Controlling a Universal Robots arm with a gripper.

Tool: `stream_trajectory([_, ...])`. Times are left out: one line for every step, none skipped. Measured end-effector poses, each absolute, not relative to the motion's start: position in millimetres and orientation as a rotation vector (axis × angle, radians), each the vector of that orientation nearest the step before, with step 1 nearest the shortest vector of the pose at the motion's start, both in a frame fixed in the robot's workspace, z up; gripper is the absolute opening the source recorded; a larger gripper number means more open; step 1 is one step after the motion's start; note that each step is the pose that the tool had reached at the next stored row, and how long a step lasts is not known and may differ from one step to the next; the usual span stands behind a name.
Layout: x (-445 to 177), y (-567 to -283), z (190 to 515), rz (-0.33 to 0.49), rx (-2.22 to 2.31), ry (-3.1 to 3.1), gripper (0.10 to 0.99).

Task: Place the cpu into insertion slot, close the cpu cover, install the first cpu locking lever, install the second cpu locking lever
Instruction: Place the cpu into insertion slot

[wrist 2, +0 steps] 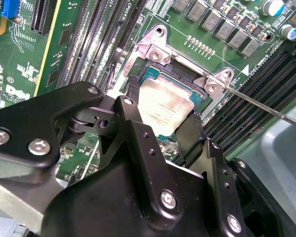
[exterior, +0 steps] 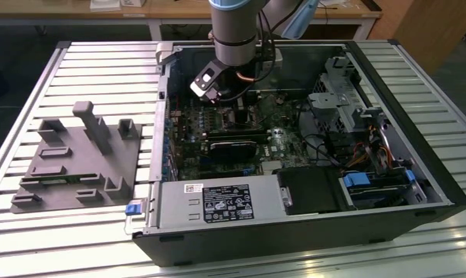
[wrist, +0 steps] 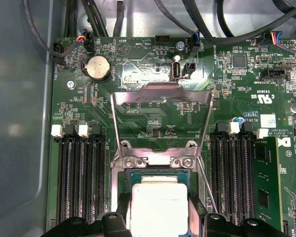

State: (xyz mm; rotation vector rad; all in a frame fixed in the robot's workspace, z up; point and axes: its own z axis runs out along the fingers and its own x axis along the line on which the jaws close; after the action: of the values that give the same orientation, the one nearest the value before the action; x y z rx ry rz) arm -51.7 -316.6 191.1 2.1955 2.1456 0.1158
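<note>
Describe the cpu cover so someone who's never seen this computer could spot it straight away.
In the open computer case, find the green motherboard and the cpu between two banks of long black memory slots. The cpu cover is the thin silver frame swung open from the insertion slot's edge, over the board. Nothing else nearby is a bare metal square with an open window.

Arm (exterior: 234, 29) vertical, claw (wrist 2: 163, 111) closed.
Reaching straight down from above, wrist (exterior: 234, 55) upright, claw pointing down with two black fingers (wrist 2: 133, 94) pressed against opposite edges of the cpu (wrist: 158, 207).
</note>
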Motion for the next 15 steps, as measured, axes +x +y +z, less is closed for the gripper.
stream_trajectory([-51.7, -316.4, 191.1, 0.116, 2.195, 2.146, 0.541])
stream_trajectory([-51.7, -316.2, 191.1, 0.116, 2.195, 2.146, 0.541])
stream_trajectory([-51.7, -316.1, 191.0, 0.116, 2.195, 2.146, 0.541])
stream_trajectory([-51.7, -316.1, 191.0, 0.116, 2.195, 2.146, 0.541])
stream_trajectory([-51.7, -316.1, 190.9, 0.116, 2.195, 2.146, 0.541])
stream_trajectory([-51.8, -316.1, 190.7, 0.116, 2.195, 2.146, 0.541])
stream_trajectory([-51.8, -316.1, 190.5, 0.116, 2.195, 2.146, 0.541])
stream_trajectory([-51.8, -316.1, 190.3, 0.116, 2.195, 2.146, 0.541])
stream_trajectory([-51.8, -316.1, 190.0, 0.115, 2.195, 2.146, 0.541])
stream_trajectory([-51.8, -316.1, 189.8, 0.116, 2.195, 2.146, 0.541])
stream_trajectory([-51.8, -316.1, 189.7, 0.116, 2.195, 2.146, 0.541])
stream_trajectory([-51.8, -316.1, 189.6, 0.116, 2.195, 2.146, 0.541])
stream_trajectory([-51.8, -316.1, 189.5, 0.116, 2.195, 2.146, 0.541])
stream_trajectory([-51.8, -316.1, 189.5, 0.116, 2.195, 2.146, 0.541])
stream_trajectory([-51.8, -316.1, 189.5, 0.116, 2.195, 2.146, 0.541])
